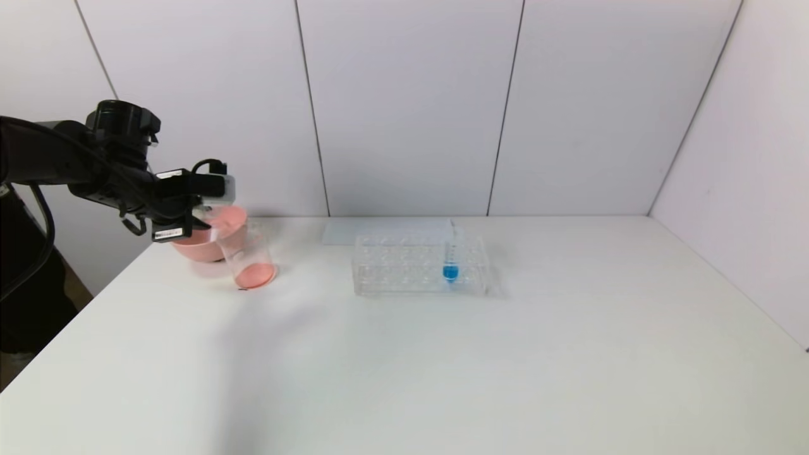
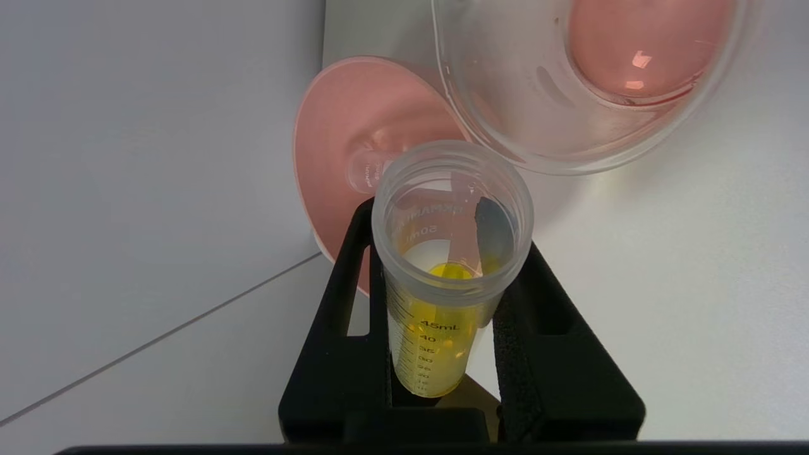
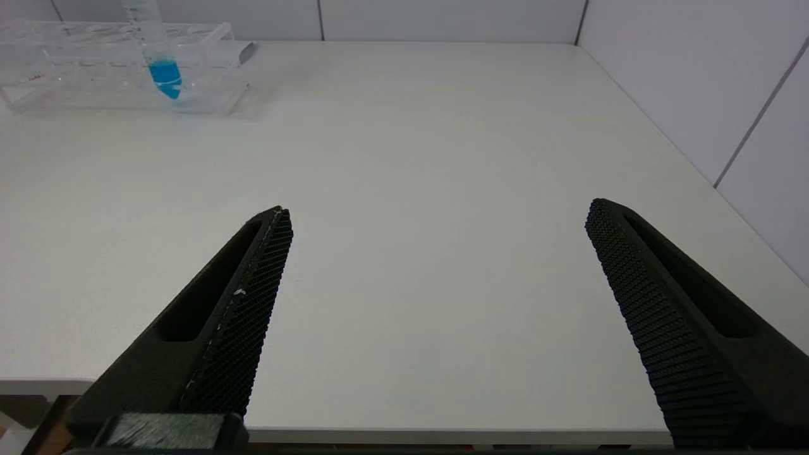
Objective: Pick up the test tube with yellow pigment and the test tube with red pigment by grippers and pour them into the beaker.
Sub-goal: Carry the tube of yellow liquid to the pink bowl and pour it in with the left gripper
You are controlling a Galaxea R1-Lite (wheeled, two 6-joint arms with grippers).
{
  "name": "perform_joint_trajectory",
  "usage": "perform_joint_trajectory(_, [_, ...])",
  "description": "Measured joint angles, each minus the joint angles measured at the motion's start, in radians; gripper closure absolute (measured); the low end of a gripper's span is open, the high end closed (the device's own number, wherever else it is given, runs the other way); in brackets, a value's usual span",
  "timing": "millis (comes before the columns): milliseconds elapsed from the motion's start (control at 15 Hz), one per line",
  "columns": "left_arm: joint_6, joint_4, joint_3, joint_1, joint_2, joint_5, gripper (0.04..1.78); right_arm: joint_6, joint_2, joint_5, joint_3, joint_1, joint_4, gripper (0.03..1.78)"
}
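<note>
1. Left gripper (image 2: 452,297) is what I watch first: it hangs at the far left of the table (image 1: 404,366), above the pink bowl (image 1: 189,248) and the beaker (image 1: 249,259), its two black fingers (image 2: 341,341) closed on the test tube with yellow pigment (image 2: 442,303).
2. From the left wrist camera I see the tube's open mouth pointing toward the beaker, with yellow liquid pooled in its lower part and printed volume marks on its wall.
3. I see the tube's mouth just beside the beaker's rim in that view; I cannot tell whether they touch.
4. I see the beaker standing on the table just in front of the pink bowl, with a shallow layer of red-orange liquid in its bottom.
5. I cannot find the test tube with red pigment in any view.
6. I see the clear tube rack (image 1: 404,278) near the table's middle, well apart from the beaker, with the blue-liquid tube (image 1: 450,262) upright in it.
7. I see the right gripper (image 3: 436,221) only through its own wrist camera: it sits over the near edge of the table, fingers spread wide and holding nothing.
</note>
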Motion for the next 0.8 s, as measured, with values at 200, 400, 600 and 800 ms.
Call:
perform_joint_trajectory(200, [-0.013,0.153,-0.082,0.0,0.009,-0.001,1.35,0.0,0.0,0.0,0.0,0.0,0.0,0.11])
perform_joint_trajectory(400, [-0.015,0.252,-0.151,-0.001,0.031,-0.001,1.35,0.0,0.0,0.0,0.0,0.0,0.0,0.11])
perform_joint_trajectory(600, [-0.013,0.313,-0.203,-0.006,0.054,-0.001,1.35,0.0,0.0,0.0,0.0,0.0,0.0,0.11])
perform_joint_trajectory(800, [-0.01,0.34,-0.232,-0.013,0.067,0.0,1.35,0.0,0.0,0.0,0.0,0.0,0.0,0.11])
